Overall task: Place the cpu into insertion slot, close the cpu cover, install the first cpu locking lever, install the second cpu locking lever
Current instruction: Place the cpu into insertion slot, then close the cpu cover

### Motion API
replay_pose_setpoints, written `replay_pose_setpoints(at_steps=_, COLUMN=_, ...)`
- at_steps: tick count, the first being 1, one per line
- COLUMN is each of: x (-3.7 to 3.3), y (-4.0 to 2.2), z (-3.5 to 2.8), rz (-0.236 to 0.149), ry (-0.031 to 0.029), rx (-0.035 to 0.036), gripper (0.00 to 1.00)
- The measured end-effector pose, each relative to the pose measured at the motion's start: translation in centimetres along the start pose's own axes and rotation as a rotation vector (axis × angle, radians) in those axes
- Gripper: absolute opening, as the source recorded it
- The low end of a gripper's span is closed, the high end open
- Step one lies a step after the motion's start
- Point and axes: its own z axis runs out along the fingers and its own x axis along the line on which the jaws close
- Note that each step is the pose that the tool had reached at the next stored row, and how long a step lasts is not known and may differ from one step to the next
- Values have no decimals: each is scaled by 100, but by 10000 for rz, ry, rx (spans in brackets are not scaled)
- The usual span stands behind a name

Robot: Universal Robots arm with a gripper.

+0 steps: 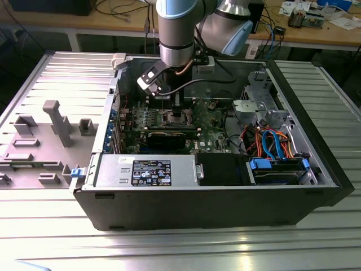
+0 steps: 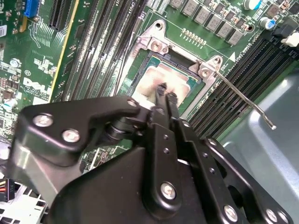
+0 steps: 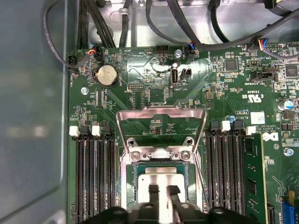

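Exterior view, reach: I come straight down into the open computer case (image 1: pixel 225 197), with my gripper (image 1: pixel 177 113) low over the middle of the motherboard (image 1: pixel 217 121).
Exterior view, risk: The case walls are close around my wrist, so I judge a careless sideways move could knock them.
Second wrist view, fingers: My gripper (image 2: pixel 166 92) has its fingers drawn nearly together, and I see nothing held between them.
Second wrist view, cpu: The cpu (image 2: pixel 174 78) lies in the insertion slot (image 2: pixel 156 44), silver face up, with my tips right over it. I cannot tell whether they touch it.
Second wrist view, lever: One cpu locking lever (image 2: pixel 243 97) juts free to the side, not latched.
Second wrist view, risk: If the chip sits a little askew, a push from my tips could bend the pins beneath it. The free lever could also snag me.
First wrist view, cover: The cpu cover (image 3: pixel 161 113) is swung open, clear of the slot.
First wrist view, cpu: The cpu (image 3: pixel 159 175) looks square inside the slot's metal border (image 3: pixel 127 186), with both fingers (image 3: pixel 153 193) above its face.
First wrist view, risk: I judge a sticking or dragging fingertip could shift the chip off its seat. The open cover could then close on a tilted chip.
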Motion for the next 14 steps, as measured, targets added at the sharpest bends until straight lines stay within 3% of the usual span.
replay_pose_setpoints(at_steps=1, x=0, y=1, z=0, rz=-2, ry=0, rx=0, gripper=11)
replay_pose_setpoints(at_steps=14, x=0, y=-3, z=0, rz=3, ry=-3, rx=0, gripper=11)
